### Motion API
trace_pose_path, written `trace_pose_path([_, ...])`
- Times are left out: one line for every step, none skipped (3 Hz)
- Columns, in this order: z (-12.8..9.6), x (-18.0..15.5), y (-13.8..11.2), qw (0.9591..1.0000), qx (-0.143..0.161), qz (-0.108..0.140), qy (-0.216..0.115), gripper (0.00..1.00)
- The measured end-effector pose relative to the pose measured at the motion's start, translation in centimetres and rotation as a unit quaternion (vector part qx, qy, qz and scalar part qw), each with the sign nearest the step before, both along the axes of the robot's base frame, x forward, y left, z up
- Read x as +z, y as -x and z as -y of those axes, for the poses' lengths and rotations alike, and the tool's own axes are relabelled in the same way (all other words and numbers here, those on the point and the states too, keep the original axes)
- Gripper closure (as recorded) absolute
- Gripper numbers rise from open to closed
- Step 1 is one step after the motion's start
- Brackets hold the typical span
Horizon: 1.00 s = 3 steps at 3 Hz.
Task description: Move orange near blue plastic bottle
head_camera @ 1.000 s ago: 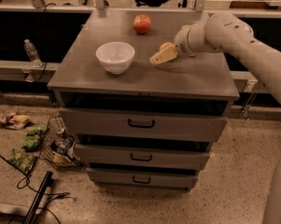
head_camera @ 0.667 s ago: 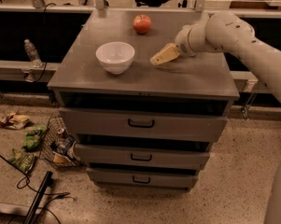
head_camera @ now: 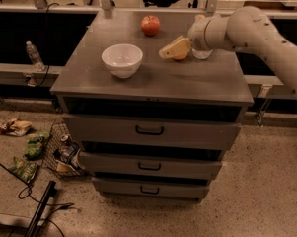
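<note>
Orange [head_camera: 181,57] sits toward the far right of the cabinet top [head_camera: 153,85], mostly covered by the gripper [head_camera: 168,50], which lies right over it, so only a sliver of peel shows beneath. You cannot tell from here whether the gripper has closed on the fruit. Just right of it, a pale clear shape under the wrist is probably the blue plastic bottle [head_camera: 202,54]. Expect the orange to be light, firm and round. Its dull peel should grip fairly well, but it will roll freely. Take it across its widest middle with moderate squeeze. Mind the red apple [head_camera: 150,24] and white bowl [head_camera: 122,59] to the left.
</note>
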State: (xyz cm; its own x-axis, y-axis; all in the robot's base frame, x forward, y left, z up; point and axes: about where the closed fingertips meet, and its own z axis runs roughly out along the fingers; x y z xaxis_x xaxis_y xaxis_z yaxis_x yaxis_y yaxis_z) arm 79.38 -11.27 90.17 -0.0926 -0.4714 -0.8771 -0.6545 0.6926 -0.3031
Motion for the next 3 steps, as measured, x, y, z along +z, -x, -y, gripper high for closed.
trace_pose_path([1.6, 2.4, 1.0, 0.9998, -0.011, 0.017, -0.003, 0.00])
trace_pose_path([6.6, 5.8, 3.5, 0.9962, -0.079, 0.033, 0.019, 0.00])
trace_pose_path([5.8, 5.6, 3.3, 0.9969, -0.072, 0.029, 0.013, 0.00])
